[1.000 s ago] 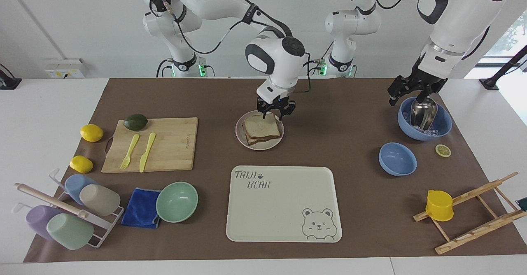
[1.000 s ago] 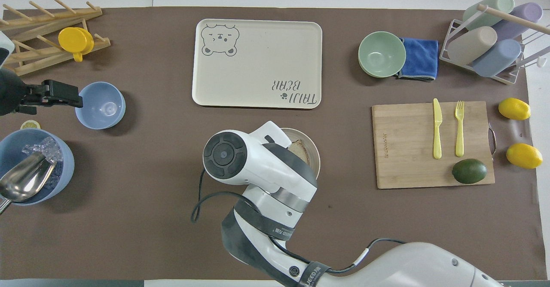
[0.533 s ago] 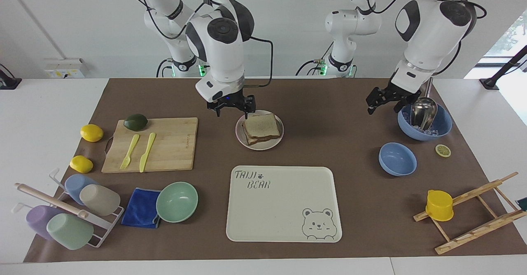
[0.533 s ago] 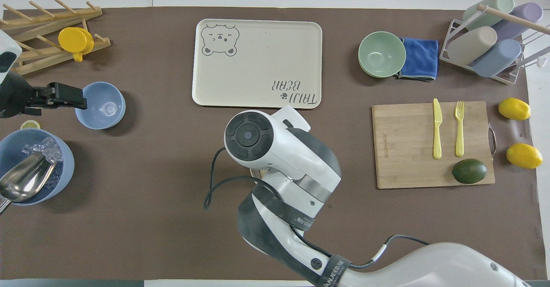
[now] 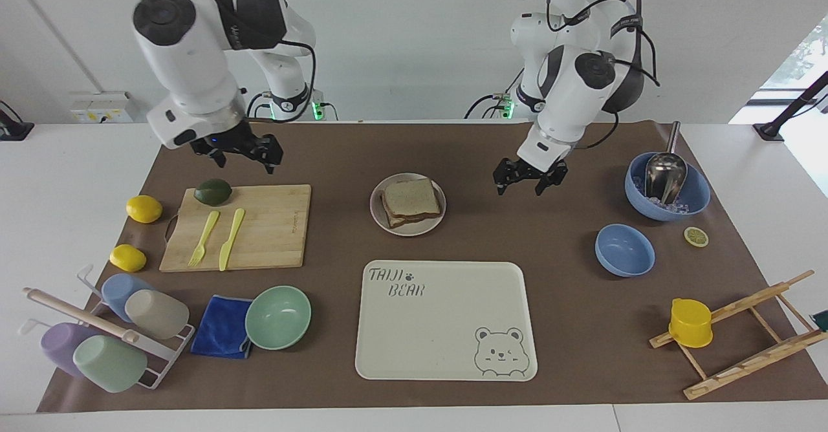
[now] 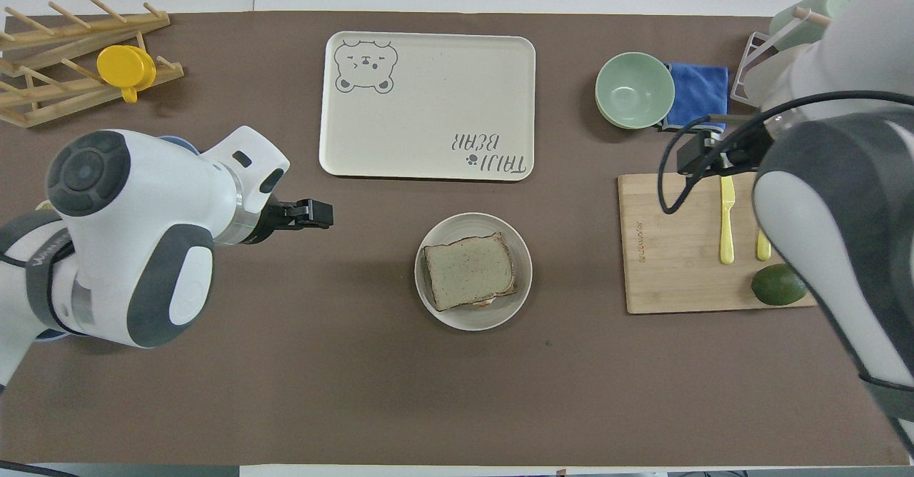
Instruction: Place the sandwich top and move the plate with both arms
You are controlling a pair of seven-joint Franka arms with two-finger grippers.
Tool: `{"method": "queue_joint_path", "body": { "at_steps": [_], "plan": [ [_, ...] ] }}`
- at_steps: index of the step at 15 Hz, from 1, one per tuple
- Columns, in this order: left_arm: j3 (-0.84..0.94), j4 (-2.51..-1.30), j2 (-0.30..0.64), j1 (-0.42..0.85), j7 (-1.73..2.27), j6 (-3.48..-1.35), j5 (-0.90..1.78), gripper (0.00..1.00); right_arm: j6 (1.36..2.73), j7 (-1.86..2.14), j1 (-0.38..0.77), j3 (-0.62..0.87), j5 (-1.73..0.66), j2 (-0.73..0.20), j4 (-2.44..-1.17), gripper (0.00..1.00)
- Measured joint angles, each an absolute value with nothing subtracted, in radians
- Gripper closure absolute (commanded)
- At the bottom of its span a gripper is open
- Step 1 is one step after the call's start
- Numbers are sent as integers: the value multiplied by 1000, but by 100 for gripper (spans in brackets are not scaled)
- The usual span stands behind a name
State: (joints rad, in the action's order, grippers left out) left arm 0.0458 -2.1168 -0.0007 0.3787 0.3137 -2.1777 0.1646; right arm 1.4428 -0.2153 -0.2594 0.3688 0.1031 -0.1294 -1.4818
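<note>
The sandwich top [image 5: 411, 198] lies flat on the stacked sandwich on the small round plate [image 5: 376, 211] in the middle of the mat; it also shows in the overhead view [image 6: 468, 279] on the plate [image 6: 430, 304]. My right gripper [image 5: 246, 158] is open and empty, raised over the cutting board, also in the overhead view [image 6: 703, 154]. My left gripper [image 5: 527, 186] is open and empty, low over the bare mat between the plate and the blue bowl with the scoop, also in the overhead view [image 6: 314, 214]. Neither gripper touches the plate.
The bear-print tray [image 5: 446, 319] lies farther from the robots than the plate. A cutting board [image 5: 272, 225] bears an avocado [image 5: 213, 191], fork and knife. Two blue bowls [image 5: 624, 249], one with a scoop [image 5: 665, 173], sit toward the left arm's end. There is also a mint bowl [image 5: 278, 317].
My right gripper has left the sandwich top on the plate, risen and swung away over the cutting board. My left gripper has moved from the scoop bowl toward the plate.
</note>
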Motion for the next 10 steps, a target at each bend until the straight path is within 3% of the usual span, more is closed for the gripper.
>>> {"method": "queue_joint_path", "body": {
  "at_steps": [4, 10],
  "plan": [
    [46, -2153, 60, 457, 330, -2266, 189, 0, 1360, -11, -115, 108, 98, -44, -1473, 0],
    [47, -2158, 146, 527, 331, -2338, 215, 0, 1503, 5, 15, 43, 85, -12, -1620, 0]
  ]
}}
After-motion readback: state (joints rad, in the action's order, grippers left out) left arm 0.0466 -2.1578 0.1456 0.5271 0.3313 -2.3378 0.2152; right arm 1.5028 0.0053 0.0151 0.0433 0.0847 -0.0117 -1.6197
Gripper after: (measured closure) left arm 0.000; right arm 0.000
